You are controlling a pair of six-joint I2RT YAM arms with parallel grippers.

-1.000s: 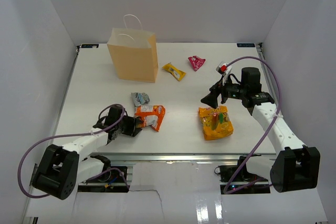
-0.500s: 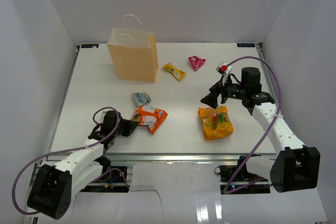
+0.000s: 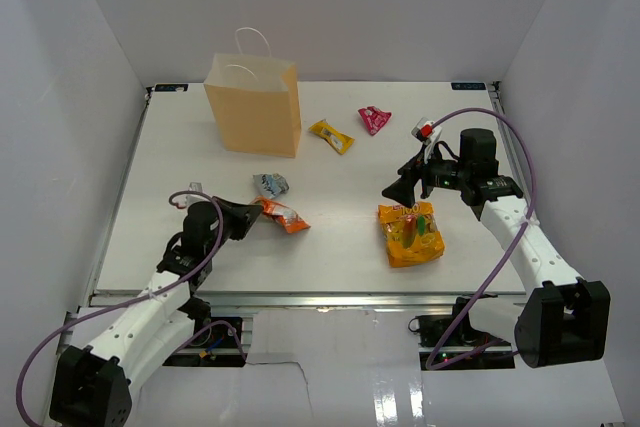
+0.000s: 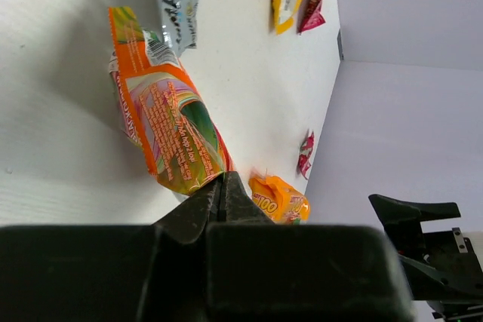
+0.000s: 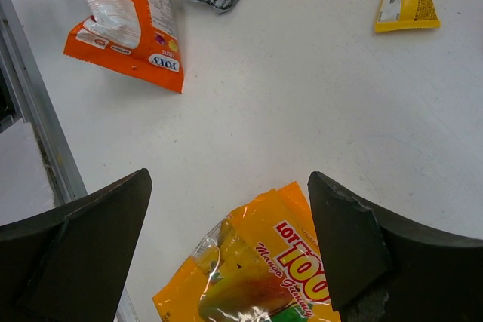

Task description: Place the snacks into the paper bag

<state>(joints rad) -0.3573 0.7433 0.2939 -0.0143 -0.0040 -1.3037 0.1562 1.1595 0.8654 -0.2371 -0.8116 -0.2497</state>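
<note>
My left gripper (image 3: pixel 252 213) is shut on one edge of the orange-white pouch (image 3: pixel 284 216), which tilts up off the table. In the left wrist view the jaws meet at the gripper tip (image 4: pixel 224 186) with the pouch (image 4: pixel 166 118) hanging beyond it. My right gripper (image 3: pixel 396 190) stands open over the top edge of the orange-yellow chip bag (image 3: pixel 411 235), touching nothing. The right wrist view shows the gripper (image 5: pixel 229 179) above the chip bag (image 5: pixel 264 269). The tan paper bag (image 3: pixel 255 107) stands upright at the back left. Silver-blue (image 3: pixel 269 184), yellow (image 3: pixel 331 135) and magenta (image 3: pixel 375 119) wrappers lie on the table.
A small red-and-white thing (image 3: pixel 425 129) sits by the right arm's cable near the back right. White walls close in the table on three sides. A metal rail (image 5: pixel 45 148) runs along the near edge.
My left gripper has closed on the orange-white pouch and pulled it left and up off the table, its arm swinging round. The right arm has not moved.
</note>
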